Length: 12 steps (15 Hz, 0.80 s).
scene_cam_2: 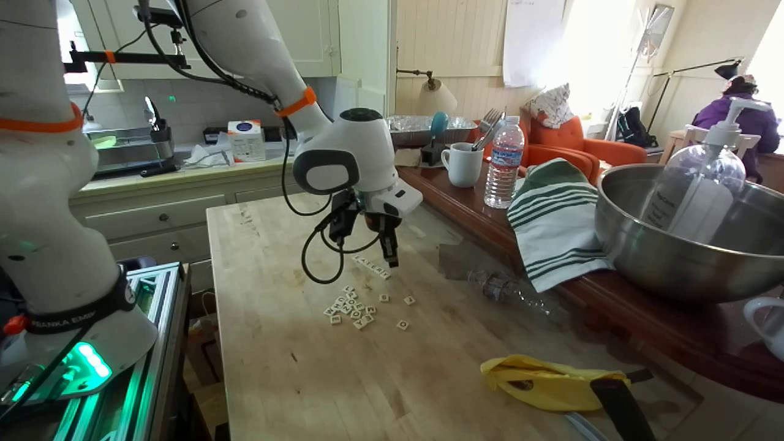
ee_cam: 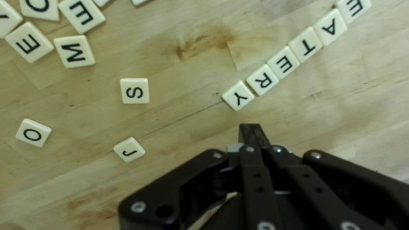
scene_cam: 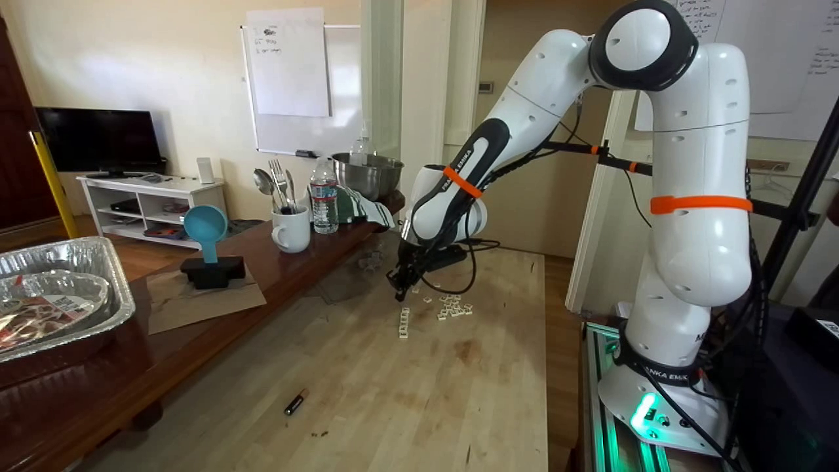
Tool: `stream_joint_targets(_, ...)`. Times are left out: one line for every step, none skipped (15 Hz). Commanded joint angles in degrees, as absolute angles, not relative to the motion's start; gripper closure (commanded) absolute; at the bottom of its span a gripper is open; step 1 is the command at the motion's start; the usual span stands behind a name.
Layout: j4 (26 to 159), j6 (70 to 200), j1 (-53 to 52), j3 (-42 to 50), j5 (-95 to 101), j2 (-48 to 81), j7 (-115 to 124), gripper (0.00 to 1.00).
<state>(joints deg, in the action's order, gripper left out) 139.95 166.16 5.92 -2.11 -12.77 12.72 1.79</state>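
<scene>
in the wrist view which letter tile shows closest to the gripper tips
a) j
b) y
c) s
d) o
b: the Y tile, at the near end of the row of tiles, shows just beyond the tips of the shut gripper, with a strip of bare wood between them.

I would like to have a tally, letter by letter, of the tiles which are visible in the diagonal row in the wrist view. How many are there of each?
E tiles: 2 (one is partly cut off by the picture's edge)
A tile: 1
T tile: 1
R tile: 1
Y tile: 1
Total: 6
</scene>
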Motion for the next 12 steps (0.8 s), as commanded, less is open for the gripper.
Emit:
stream_joint_targets(141.52, 163.62, 8.55, -5.60, -15.93, 9.20, -8.67, 1.00)
stream_joint_targets(141.47, 162.30, 9.21, -6.60, -16.36, 8.53, -12.79, 1.00)
stream_joint_targets(141.32, 160.79, 9.68, -7.40, -17.23, 8.03, -16.17, 1.00)
stream_joint_targets(141.29, 159.43, 9.75, -7.59, -17.57, 7.54, -19.52, 1.00)
stream_joint_targets(141.33, 157.91, 9.65, -7.62, -17.78, 6.97, -22.64, 0.97)
stream_joint_targets(141.27, 156.36, 9.47, -7.53, -17.98, 6.52, -25.85, 0.87)
stream_joint_targets(141.26, 154.53, 9.06, -7.07, -17.44, 6.10, -28.39, 0.79)
stream_joint_targets(141.27, 152.67, 8.70, -6.69, -17.04, 5.75, -30.96, 0.69)
stream_joint_targets(141.18, 150.77, 8.36, -6.35, -16.53, 5.41, -33.33, 0.61)
stream_joint_targets(141.16, 149.27, 8.07, -6.03, -15.95, 5.20, -35.76, 0.55)
stream_joint_targets(141.14, 147.80, 7.77, -5.70, -15.46, 5.02, -37.51, 0.48)
stream_joint_targets(141.38, 147.25, 7.33, -5.36, -14.67, 4.98, -38.94, 0.39)
